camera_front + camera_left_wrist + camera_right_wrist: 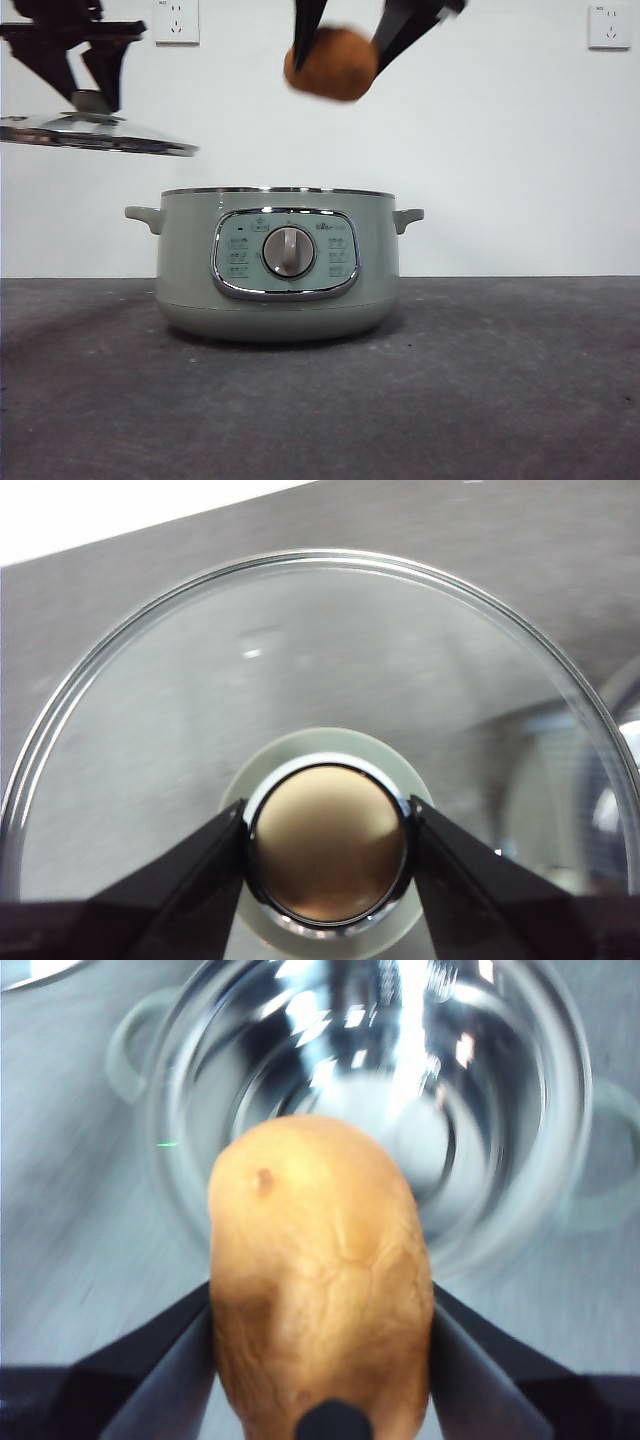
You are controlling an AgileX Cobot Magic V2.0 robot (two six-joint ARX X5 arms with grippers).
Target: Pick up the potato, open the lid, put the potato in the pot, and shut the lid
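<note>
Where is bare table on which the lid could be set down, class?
Bare table lies on either side of the pot and in front of it. Above it is crowded: the right gripper holds the potato; the left gripper holds the lid.

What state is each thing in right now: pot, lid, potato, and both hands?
pot: open, standing on the table, shiny inside with nothing seen in it.
lid: off the pot, held in the air to one side by its knob.
potato: gripped in the air above the open pot.
left hand: shut on the lid's knob.
right hand: shut on the potato.
</note>
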